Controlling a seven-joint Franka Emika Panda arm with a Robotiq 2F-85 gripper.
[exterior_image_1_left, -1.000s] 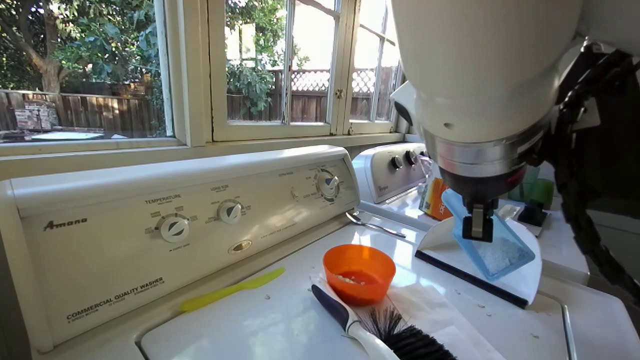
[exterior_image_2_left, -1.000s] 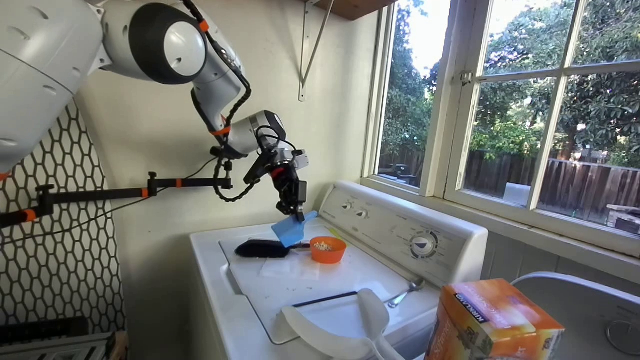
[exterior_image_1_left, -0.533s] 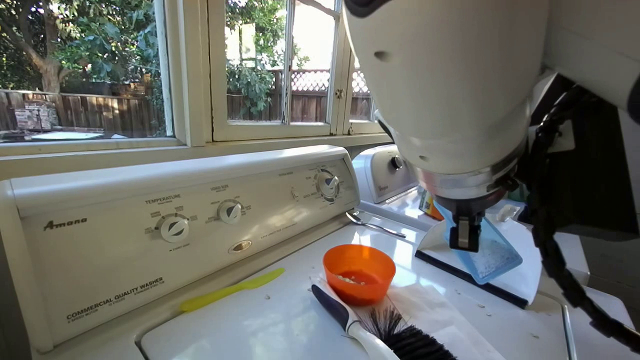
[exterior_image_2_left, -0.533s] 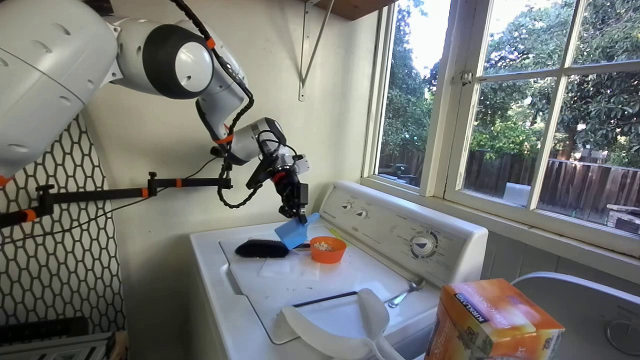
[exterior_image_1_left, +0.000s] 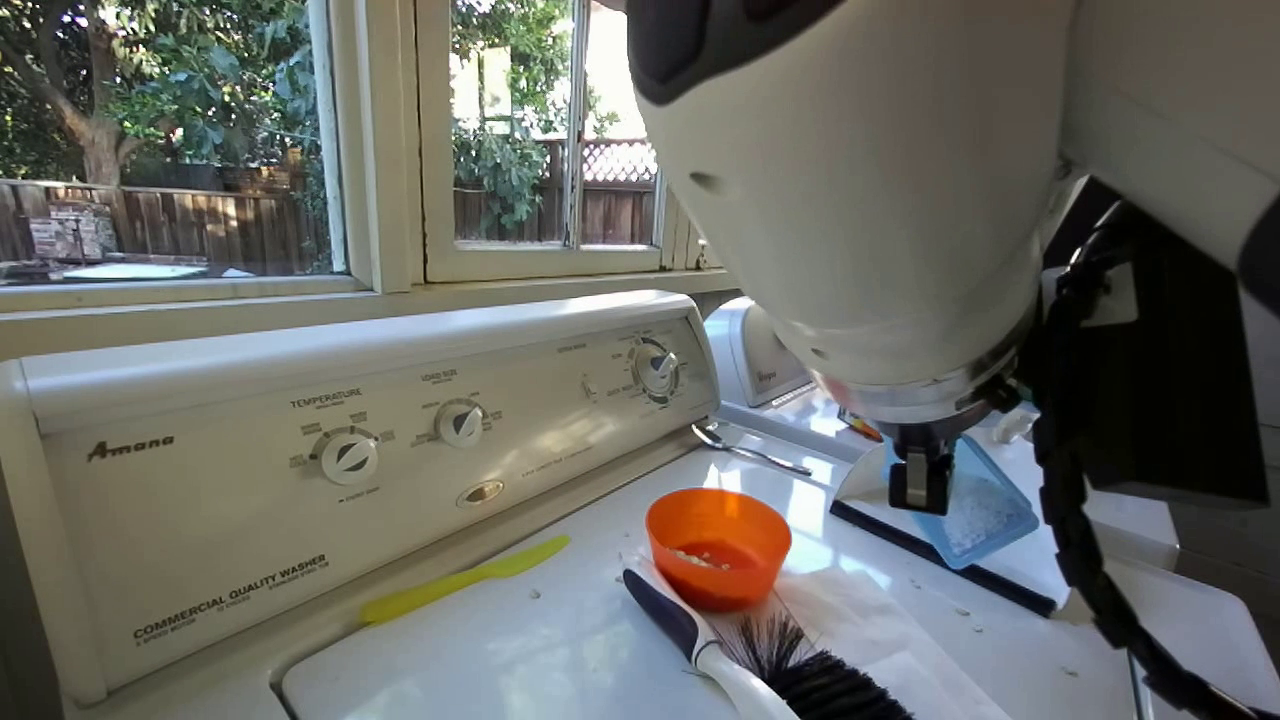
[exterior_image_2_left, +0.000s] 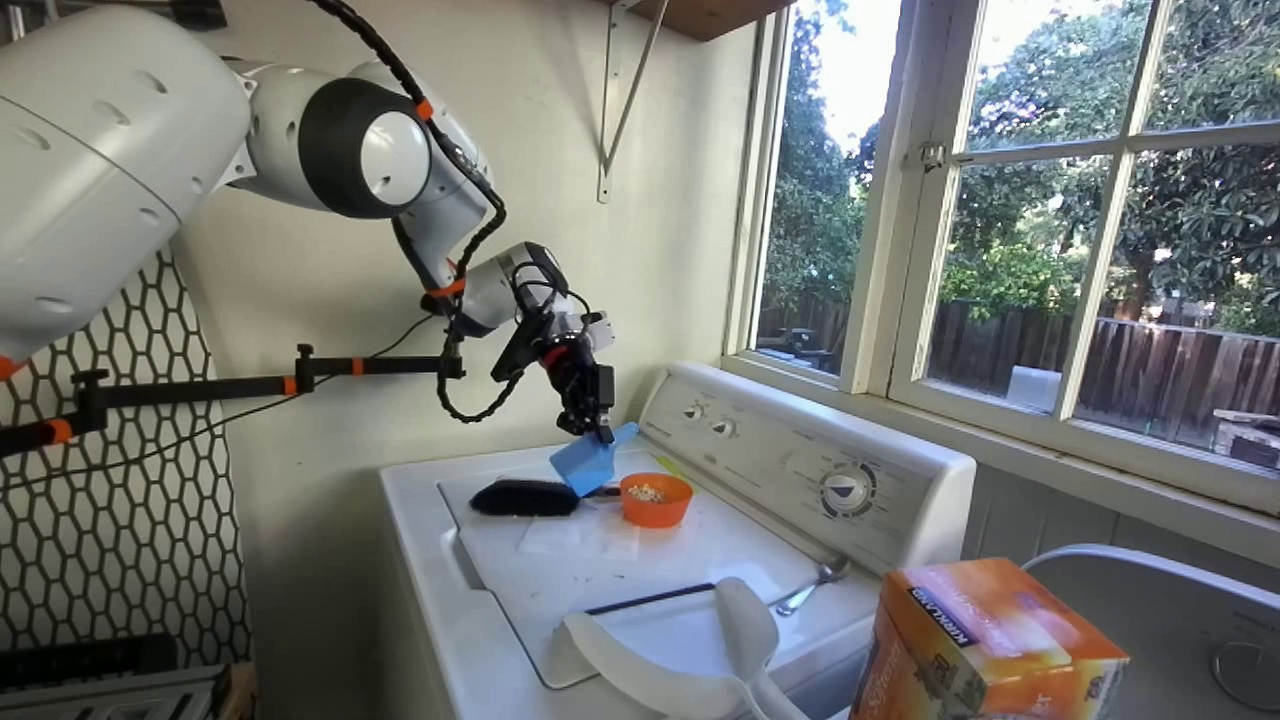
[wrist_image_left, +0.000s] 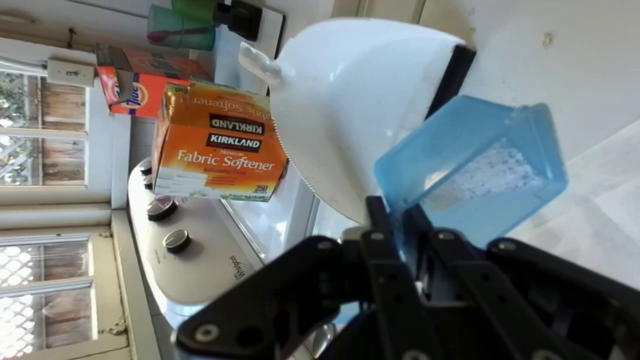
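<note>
From opposite ends, 2 exterior views share the washer (exterior_image_1_left: 450, 660).

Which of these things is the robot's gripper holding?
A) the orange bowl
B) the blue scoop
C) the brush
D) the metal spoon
B, because in the wrist view the gripper is clamped on the handle end of the blue scoop, which has white powder in it.
</note>
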